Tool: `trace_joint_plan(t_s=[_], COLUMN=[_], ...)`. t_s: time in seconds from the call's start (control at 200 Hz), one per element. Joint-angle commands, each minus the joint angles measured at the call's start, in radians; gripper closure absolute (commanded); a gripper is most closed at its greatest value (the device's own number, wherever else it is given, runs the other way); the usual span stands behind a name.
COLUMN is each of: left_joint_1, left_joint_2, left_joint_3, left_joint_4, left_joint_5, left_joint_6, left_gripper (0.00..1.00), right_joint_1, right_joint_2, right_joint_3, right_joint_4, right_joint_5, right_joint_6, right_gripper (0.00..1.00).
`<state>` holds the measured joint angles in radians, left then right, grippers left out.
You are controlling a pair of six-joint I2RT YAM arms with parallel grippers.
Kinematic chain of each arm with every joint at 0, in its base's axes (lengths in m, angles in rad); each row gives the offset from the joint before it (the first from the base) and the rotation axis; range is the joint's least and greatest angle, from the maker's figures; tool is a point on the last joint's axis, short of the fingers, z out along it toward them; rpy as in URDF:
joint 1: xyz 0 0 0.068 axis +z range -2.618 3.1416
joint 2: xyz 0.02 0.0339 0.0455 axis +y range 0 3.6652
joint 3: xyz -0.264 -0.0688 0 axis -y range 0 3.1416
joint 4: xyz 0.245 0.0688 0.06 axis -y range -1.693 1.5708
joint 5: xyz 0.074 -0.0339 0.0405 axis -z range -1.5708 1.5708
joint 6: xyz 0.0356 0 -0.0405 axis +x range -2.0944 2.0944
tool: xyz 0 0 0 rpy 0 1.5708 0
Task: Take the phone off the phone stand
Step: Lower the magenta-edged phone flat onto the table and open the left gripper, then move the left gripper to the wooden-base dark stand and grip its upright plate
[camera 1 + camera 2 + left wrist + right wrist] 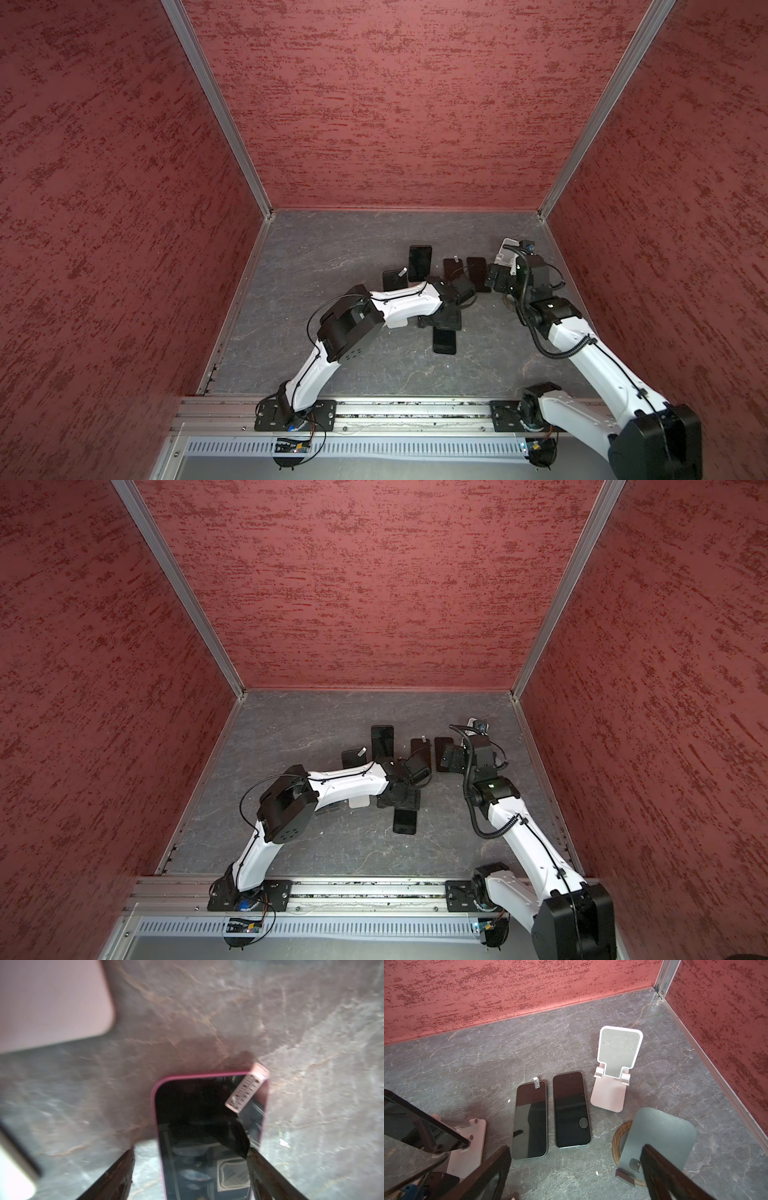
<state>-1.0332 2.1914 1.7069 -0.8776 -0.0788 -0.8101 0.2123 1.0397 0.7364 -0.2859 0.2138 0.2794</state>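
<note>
Top views: on the grey veined counter (332, 257), black phones lie scattered around the middle. The left gripper (442, 322) sits low at mid-counter. The pink-cased black phone (444, 341) lies flat just on its front-edge side. The right gripper (496, 278) hovers toward the back right corner. A tall black phone (419, 262) nearer the back edge is tilted up, its support hidden.

Left wrist: the pink-cased black phone lies on the counter between the fingers, with a white label tab (246, 1088) at one corner. The jaws are partly apart, wider than the phone. There is a clear gap at one finger (116, 1174). The other overlaps the phone's edge, but the blur is too heavy to say if it touches. No clamp on it.

Right wrist: the right gripper's jaws are spread wide, holding and touching nothing. A tabbed black phone (529, 1120) and a plain black phone (571, 1109) lie flat side by side. The white-and-pink folding stand (618, 1068) near the back right corner is empty. So is the grey metal plate stand (660, 1136). The tall black phone leans on a pale pink stand (471, 1147).

Progress: mostly done. The leaning phone looks like what is left.
</note>
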Motion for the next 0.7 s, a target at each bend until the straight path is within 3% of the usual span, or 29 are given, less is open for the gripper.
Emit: trace_joint_plan(t_s=[0.0, 0.326, 0.541, 0.696], left_joint_1=[-0.028, -0.148, -0.181, -0.2], left_joint_2=[-0.062, -0.196, -0.352, -0.479], left_joint_3=[0.008, -0.008, -0.172, -0.326], left_joint_4=[-0.029, 0.03, 0.138, 0.178], left_joint_5=[-0.126, -0.414, -0.562, -0.675], left_joint_6=[0.045, 0.187, 0.195, 0.13], left_gripper=[0.15, 0.12, 0.11, 0.11], right_joint_1=[-0.004, -0.007, -0.006, -0.007], right_joint_2=[-0.003, 0.041, 0.064, 0.081], right_joint_3=[-0.009, 0.007, 0.016, 0.028], right_joint_4=[0.033, 0.03, 0.024, 0.015], right_joint_5=[0.007, -0.005, -0.016, -0.033], right_joint_6=[-0.003, -0.005, -0.002, 0.008], right_gripper=[0.01, 0.01, 0.01, 0.01])
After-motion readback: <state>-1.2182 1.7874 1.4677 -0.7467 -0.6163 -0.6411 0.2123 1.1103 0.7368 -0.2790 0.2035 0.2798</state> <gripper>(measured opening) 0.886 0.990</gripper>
